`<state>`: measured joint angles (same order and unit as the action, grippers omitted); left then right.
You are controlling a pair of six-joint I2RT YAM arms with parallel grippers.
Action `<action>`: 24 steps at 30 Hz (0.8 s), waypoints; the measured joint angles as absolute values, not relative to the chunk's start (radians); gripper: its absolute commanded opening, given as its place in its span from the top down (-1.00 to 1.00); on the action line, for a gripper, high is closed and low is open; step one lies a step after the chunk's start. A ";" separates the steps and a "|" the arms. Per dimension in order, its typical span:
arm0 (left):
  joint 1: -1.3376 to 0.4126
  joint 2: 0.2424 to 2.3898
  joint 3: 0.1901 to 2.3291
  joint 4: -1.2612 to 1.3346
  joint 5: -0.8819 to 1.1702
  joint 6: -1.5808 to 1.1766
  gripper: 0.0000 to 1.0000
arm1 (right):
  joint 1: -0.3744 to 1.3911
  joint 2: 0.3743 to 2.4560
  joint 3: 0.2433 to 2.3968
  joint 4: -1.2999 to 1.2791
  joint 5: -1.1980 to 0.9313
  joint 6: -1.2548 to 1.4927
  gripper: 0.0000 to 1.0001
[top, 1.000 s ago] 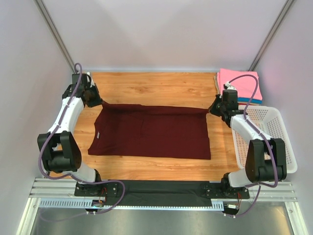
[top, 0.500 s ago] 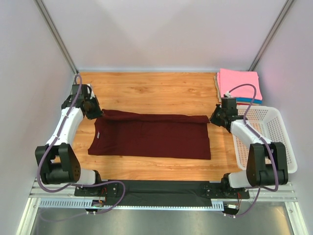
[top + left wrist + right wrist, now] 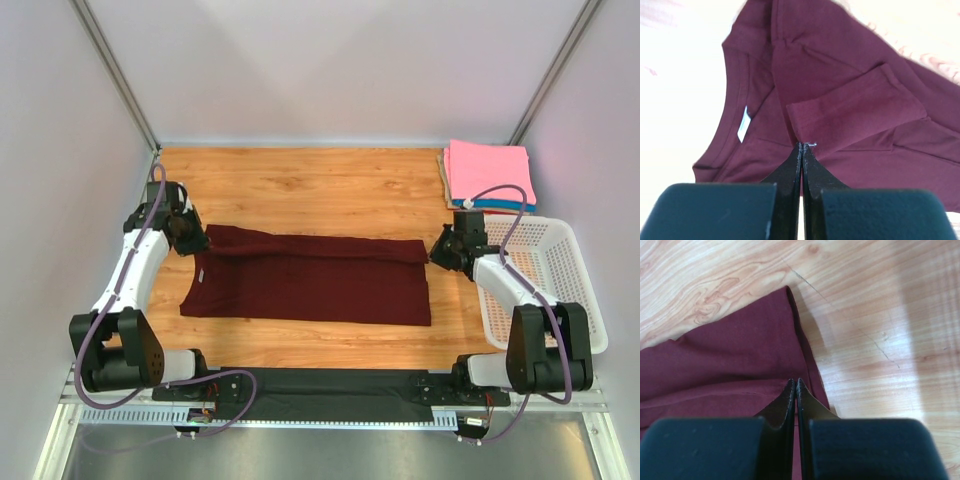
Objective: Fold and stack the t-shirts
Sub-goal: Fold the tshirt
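The dark maroon t-shirt [image 3: 310, 282] lies across the middle of the wooden table [image 3: 320, 185], its far edge held up and drawn toward the near side. My left gripper [image 3: 197, 243] is shut on the shirt's far left corner. In the left wrist view the jaws [image 3: 802, 145] are closed on cloth beside a folded sleeve [image 3: 855, 117] and the white neck label [image 3: 743, 124]. My right gripper [image 3: 437, 252] is shut on the far right corner. The right wrist view shows its tips [image 3: 796, 381] closed on the shirt's edge [image 3: 740, 355]. A folded stack, pink on top [image 3: 488, 172], sits at the back right.
A white perforated basket [image 3: 590, 300] stands at the right edge, close beside my right arm. Blue and tan edges show under the pink tee. White walls close in the table on three sides.
Both grippers have moved toward the near side, drawing the shirt's far edge with them. The lifted edge has come down but is still held above the shirt's body.
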<state>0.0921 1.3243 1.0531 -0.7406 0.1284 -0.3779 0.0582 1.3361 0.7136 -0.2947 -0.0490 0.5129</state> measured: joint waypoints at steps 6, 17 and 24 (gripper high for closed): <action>0.092 1.304 1.011 -0.751 0.116 -0.393 1.00 | 0.059 1.328 0.686 -0.314 -0.043 0.529 0.99; 0.092 1.306 0.954 -0.751 0.111 -0.422 1.00 | 0.058 1.271 0.613 -0.314 -0.051 0.550 0.99; 0.092 1.306 0.945 -0.751 0.088 -0.455 1.00 | 0.058 1.258 0.599 -0.310 -0.051 0.556 0.83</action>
